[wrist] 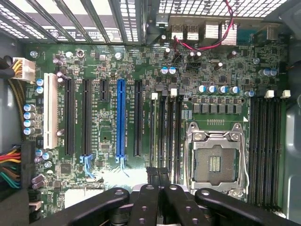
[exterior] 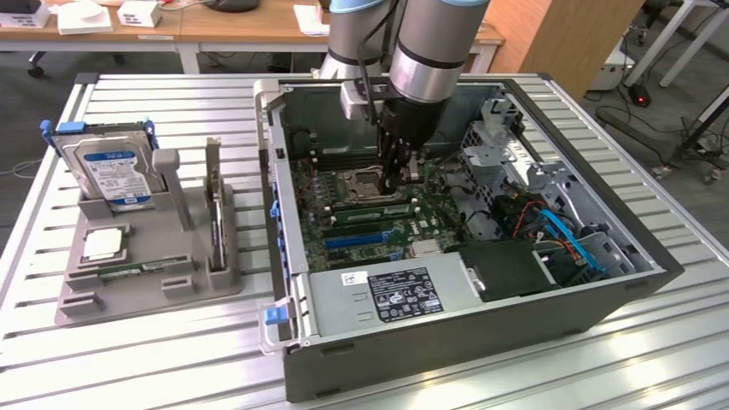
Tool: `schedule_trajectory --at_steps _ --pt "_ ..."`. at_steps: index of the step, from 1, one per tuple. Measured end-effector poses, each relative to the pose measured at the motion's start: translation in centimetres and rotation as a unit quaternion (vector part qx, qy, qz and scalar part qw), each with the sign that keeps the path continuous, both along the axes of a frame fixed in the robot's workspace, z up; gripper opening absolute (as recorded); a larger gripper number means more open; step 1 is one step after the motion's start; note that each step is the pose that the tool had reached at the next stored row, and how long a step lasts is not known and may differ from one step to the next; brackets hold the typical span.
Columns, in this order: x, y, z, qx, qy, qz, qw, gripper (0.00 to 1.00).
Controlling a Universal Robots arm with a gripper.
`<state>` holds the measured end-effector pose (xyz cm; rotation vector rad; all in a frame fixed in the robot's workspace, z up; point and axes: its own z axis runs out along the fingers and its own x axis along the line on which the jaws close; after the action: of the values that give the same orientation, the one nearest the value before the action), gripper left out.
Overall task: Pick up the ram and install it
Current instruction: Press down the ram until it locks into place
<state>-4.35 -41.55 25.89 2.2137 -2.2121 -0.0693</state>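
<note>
My gripper [exterior: 401,188] hangs inside the open computer case [exterior: 638,282], just above the motherboard [exterior: 341,218] beside the empty processor socket [exterior: 367,181]. In the wrist view its black fingers [wrist: 157,181] are pressed together with nothing between them, over the long dark memory slots [wrist: 169,136] next to the socket [wrist: 214,162]. The ram [exterior: 213,201] appears as a long thin green strip low across the front of the grey holder [exterior: 148,295], on the exterior view's left, well away from the gripper.
The holder also carries a silver hard drive with a blue label [exterior: 114,171], a square silver chip [exterior: 102,243] and a tall upright card [exterior: 119,272]. Inside the case are a power supply [exterior: 393,295], drive cages [exterior: 501,145] and blue cables [exterior: 575,243]. A blue slot [wrist: 121,117] crosses the board.
</note>
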Motion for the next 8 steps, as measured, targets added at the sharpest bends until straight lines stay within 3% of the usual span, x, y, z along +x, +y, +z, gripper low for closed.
schedule_trajectory --at_steps 8 --pt "0.0 0.0 0.01 -0.0001 0.0001 0.0 1.0 0.09"
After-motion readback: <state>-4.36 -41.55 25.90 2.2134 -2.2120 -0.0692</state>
